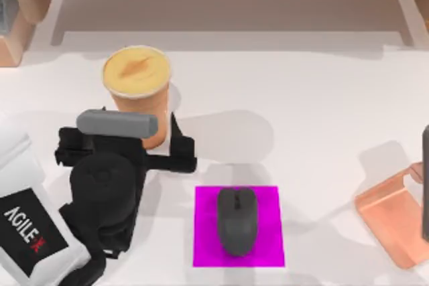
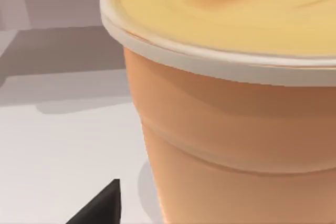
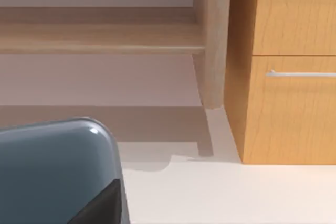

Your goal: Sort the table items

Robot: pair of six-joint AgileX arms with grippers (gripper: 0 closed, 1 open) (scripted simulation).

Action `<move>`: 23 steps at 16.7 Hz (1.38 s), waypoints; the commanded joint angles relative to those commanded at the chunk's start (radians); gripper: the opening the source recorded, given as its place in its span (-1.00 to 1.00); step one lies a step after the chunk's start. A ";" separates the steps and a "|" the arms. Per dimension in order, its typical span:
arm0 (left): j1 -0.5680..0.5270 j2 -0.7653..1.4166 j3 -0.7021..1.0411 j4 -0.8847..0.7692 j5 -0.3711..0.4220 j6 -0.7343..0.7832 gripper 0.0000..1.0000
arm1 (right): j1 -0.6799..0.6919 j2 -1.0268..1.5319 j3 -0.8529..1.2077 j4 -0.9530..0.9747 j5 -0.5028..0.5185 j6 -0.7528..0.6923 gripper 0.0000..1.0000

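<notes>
Now our left gripper (image 1: 155, 140) is at the orange cup (image 1: 139, 92), grip unclear, so next we must close and lift.

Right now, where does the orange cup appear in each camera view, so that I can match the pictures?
Top view: the orange cup stands at upper left, beside the left arm.
Left wrist view: the cup is very close, covering the right side.
Right wrist view: not in it.
Shared landmark: the cup's pale yellow lid.
</notes>
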 joint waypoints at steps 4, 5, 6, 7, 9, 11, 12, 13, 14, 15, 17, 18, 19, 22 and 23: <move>0.006 0.119 0.069 0.119 -0.057 -0.003 1.00 | 0.000 0.000 0.000 0.000 0.000 0.000 1.00; 0.007 0.126 0.074 0.126 -0.060 -0.003 1.00 | 0.000 0.000 0.000 0.000 0.000 0.000 1.00; 0.007 0.126 0.074 0.126 -0.060 -0.003 1.00 | 0.000 0.000 0.000 0.000 0.000 0.000 1.00; 0.007 0.126 0.074 0.126 -0.060 -0.003 1.00 | 0.000 0.000 0.000 0.000 0.000 0.000 1.00; 0.005 0.123 0.071 0.123 -0.058 -0.003 1.00 | 0.000 0.000 0.000 0.000 0.000 0.000 1.00; 0.016 0.130 0.086 0.117 -0.050 -0.002 1.00 | 0.000 0.000 0.000 0.000 0.000 0.000 1.00; 0.027 0.138 0.104 0.110 -0.040 -0.001 1.00 | 0.000 0.000 0.000 0.000 0.000 0.000 1.00; 0.039 0.149 0.124 0.101 -0.028 0.001 1.00 | 0.000 0.000 0.000 0.000 0.000 0.000 1.00; 0.051 0.159 0.144 0.092 -0.016 0.002 1.00 | 0.000 0.000 0.000 0.000 0.000 0.000 1.00; 0.061 0.168 0.161 0.084 -0.006 0.004 1.00 | 0.000 0.000 0.000 0.000 0.000 0.000 1.00; 0.070 0.175 0.175 0.078 0.003 0.005 1.00 | 0.000 0.000 0.000 0.000 0.000 0.000 1.00; 0.070 0.175 0.175 0.078 0.003 0.005 1.00 | 0.000 0.000 0.000 0.000 0.000 0.000 1.00; 0.070 0.175 0.175 0.078 0.003 0.005 1.00 | 0.000 0.000 0.000 0.000 0.000 0.000 1.00; 0.070 0.175 0.175 0.078 0.003 0.005 0.70 | 0.000 0.000 0.000 0.000 0.000 0.000 1.00; 0.070 0.175 0.175 0.078 0.003 0.005 0.55 | 0.000 0.000 0.000 0.000 0.000 0.000 1.00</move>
